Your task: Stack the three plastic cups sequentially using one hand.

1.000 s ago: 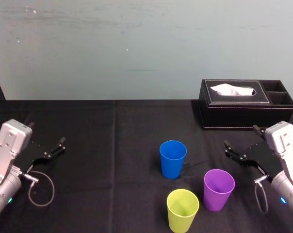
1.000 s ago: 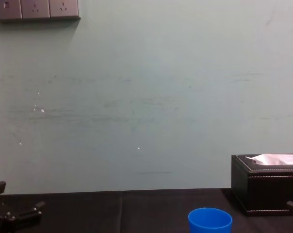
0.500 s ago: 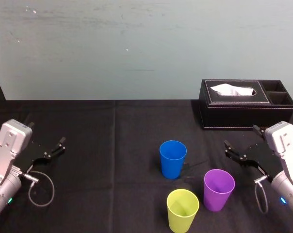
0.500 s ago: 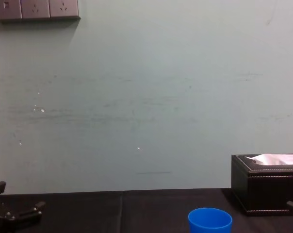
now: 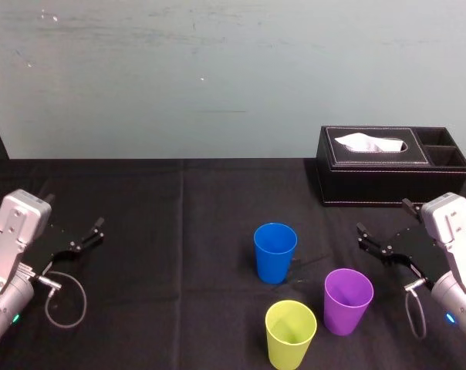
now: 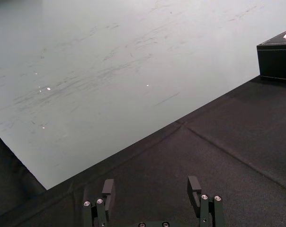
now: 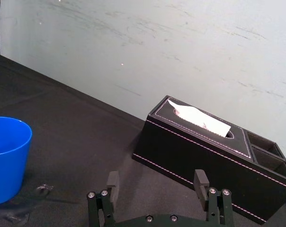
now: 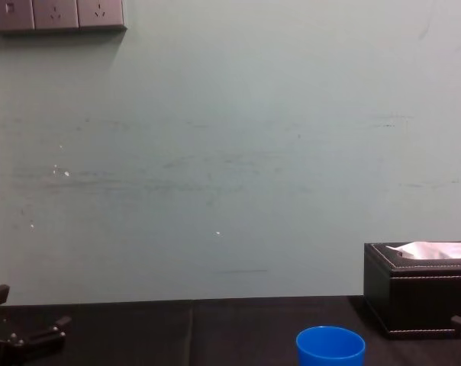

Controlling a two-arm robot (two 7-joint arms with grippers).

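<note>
Centrally, blue plastic tumbler [image 5: 275, 250], purple tumbler [image 5: 348, 301], yellow-green tumbler [image 5: 290, 333] stand unstacked; black right gripper [image 7: 156, 177], left gripper [image 6: 151, 184] flank them, fingers apart.

Head view downward, chest view low; both with blue cup [image 5: 275, 250]

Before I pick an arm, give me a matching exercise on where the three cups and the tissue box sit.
Things:
1. blue cup
2. purple cup
3. yellow-green cup
4. tissue box

Places:
A. nearest the robot
B. far back on the right
C. rightmost of the cups
D. farthest back of the cups

Pairs: 1-D, 2-C, 3-A, 4-B.

The left gripper and right gripper are both open and parked, one at each side.
</note>
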